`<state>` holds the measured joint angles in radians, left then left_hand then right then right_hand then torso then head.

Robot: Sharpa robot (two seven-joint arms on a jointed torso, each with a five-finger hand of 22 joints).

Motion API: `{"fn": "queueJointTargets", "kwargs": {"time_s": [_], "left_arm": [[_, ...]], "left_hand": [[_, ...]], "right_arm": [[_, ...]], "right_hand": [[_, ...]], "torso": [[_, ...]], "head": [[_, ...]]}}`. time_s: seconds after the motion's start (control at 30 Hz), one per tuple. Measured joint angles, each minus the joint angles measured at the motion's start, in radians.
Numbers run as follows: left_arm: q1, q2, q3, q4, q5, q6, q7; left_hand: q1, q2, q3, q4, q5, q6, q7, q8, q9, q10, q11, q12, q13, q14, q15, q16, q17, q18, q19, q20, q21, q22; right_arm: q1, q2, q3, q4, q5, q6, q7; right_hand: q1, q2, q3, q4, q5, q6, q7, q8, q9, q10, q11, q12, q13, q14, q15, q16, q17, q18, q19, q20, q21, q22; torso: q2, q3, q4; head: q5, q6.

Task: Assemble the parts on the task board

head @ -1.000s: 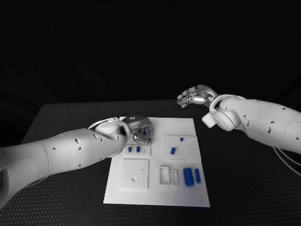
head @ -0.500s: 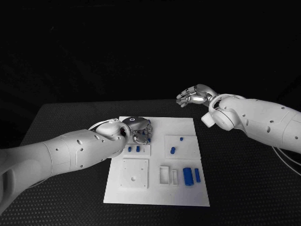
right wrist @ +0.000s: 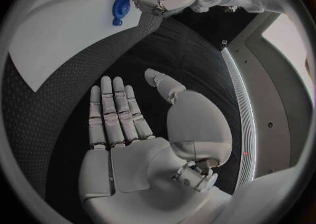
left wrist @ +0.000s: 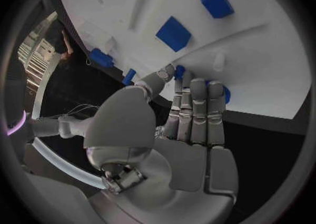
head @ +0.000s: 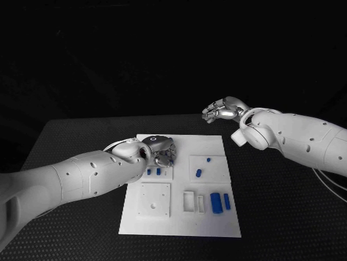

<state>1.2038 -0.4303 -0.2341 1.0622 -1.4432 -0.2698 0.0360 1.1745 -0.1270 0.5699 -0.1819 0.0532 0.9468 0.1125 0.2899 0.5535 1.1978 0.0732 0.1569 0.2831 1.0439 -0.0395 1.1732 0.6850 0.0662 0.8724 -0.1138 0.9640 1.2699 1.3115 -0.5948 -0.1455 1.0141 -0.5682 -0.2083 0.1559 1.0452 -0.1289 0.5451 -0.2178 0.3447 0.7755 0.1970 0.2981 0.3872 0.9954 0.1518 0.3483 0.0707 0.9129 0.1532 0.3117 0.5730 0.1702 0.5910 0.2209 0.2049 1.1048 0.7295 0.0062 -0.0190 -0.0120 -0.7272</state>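
On the task board (head: pixel 212 220) near its far left corner, the left hand (head: pixel 159 149) presses partly open fingertips (left wrist: pixel 181 74) upon a small blue part (left wrist: pixel 224 93); whether pinched cannot be told. Part: apparently light, rigid, smooth; best taken by its sides; right hand (head: pixel 222 111) empty, fingers apart, beyond the board.

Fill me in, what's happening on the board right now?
The left robot hand is down on the far left part of the white task board, its fingertips touching a small blue part there; whether it actually grips that part is unclear. The right robot hand hangs open over the black table beyond the board, holding nothing. Several other blue parts lie loose on the board, including a larger blue block near the front.
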Motion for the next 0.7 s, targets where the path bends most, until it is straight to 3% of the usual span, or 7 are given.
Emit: {"fn": "queueJointTargets", "kwargs": {"time_s": [0.27, 0.37, 0.5, 0.7], "left_arm": [[0.0, 0.001, 0.001, -0.001, -0.002, 0.005, -0.002], [0.0, 0.003, 0.001, -0.001, -0.007, 0.008, -0.003], [0.001, 0.005, 0.001, -0.001, -0.015, 0.009, -0.006], [-0.001, 0.007, 0.001, -0.003, -0.024, 0.0, -0.009]], "left_hand": [[0.002, 0.004, 0.004, -0.004, 0.0, 0.004, 0.004, 0.0, -0.002, 0.007, -0.007, -0.003, -0.003, 0.005, -0.005, 0.008, -0.002, 0.002, 0.0, 0.0, 0.0, 0.002], [0.022, 0.02, 0.023, -0.027, 0.004, 0.029, 0.003, 0.0, -0.003, 0.029, -0.014, -0.008, 0.001, 0.023, -0.012, 0.014, -0.008, 0.005, 0.003, 0.0, 0.0, 0.004], [0.048, 0.01, 0.064, -0.045, 0.004, 0.047, 0.003, 0.006, -0.006, 0.054, -0.022, -0.011, 0.002, 0.044, -0.018, 0.016, -0.018, 0.005, 0.013, -0.003, 0.0, 0.003], [0.072, 0.014, 0.104, -0.072, -0.001, 0.087, -0.009, 0.02, -0.008, 0.101, -0.031, -0.017, 0.005, 0.091, -0.025, 0.035, -0.027, 0.004, 0.049, -0.013, 0.0, 0.005]], "right_arm": [[0.0, 0.0, 0.0, 0.003, 0.0, 0.0, 0.0], [0.0, 0.0, 0.0, 0.003, 0.0, 0.0, 0.0], [0.0, 0.0, 0.0, 0.003, 0.0, 0.0, 0.0], [0.0, 0.0, 0.0, 0.003, 0.0, 0.0, 0.0]], "right_hand": [[0.0, 0.0, 0.0, 0.0, 0.0, 0.0, 0.0, 0.0, 0.0, 0.0, 0.0, 0.0, 0.0, 0.0, 0.0, 0.0, 0.0, 0.0, 0.0, 0.0, 0.0, 0.001], [0.0, 0.0, 0.0, 0.0, 0.0, 0.0, 0.0, 0.0, 0.0, 0.0, 0.0, 0.0, 0.0, 0.0, 0.0, 0.0, 0.0, 0.0, 0.0, 0.0, 0.0, 0.001], [0.0, 0.0, 0.0, 0.0, 0.0, 0.0, 0.0, 0.0, 0.0, 0.0, 0.0, 0.0, 0.0, 0.0, 0.0, 0.0, 0.0, 0.0, 0.0, 0.0, 0.0, 0.001], [0.0, 0.0, 0.0, 0.0, 0.0, 0.0, 0.0, 0.0, 0.0, 0.0, 0.0, 0.0, 0.0, 0.0, 0.0, 0.0, 0.0, 0.0, 0.0, 0.0, 0.0, 0.001]], "torso": [[-0.001, 0.0004, 0.0007], [-0.001, 0.0004, 0.0008], [-0.001, 0.0004, 0.0009], [-0.001, 0.0001, 0.0012]], "head": [[-0.001, 0.0], [-0.001, 0.0], [-0.002, 0.0], [-0.002, 0.0]]}}
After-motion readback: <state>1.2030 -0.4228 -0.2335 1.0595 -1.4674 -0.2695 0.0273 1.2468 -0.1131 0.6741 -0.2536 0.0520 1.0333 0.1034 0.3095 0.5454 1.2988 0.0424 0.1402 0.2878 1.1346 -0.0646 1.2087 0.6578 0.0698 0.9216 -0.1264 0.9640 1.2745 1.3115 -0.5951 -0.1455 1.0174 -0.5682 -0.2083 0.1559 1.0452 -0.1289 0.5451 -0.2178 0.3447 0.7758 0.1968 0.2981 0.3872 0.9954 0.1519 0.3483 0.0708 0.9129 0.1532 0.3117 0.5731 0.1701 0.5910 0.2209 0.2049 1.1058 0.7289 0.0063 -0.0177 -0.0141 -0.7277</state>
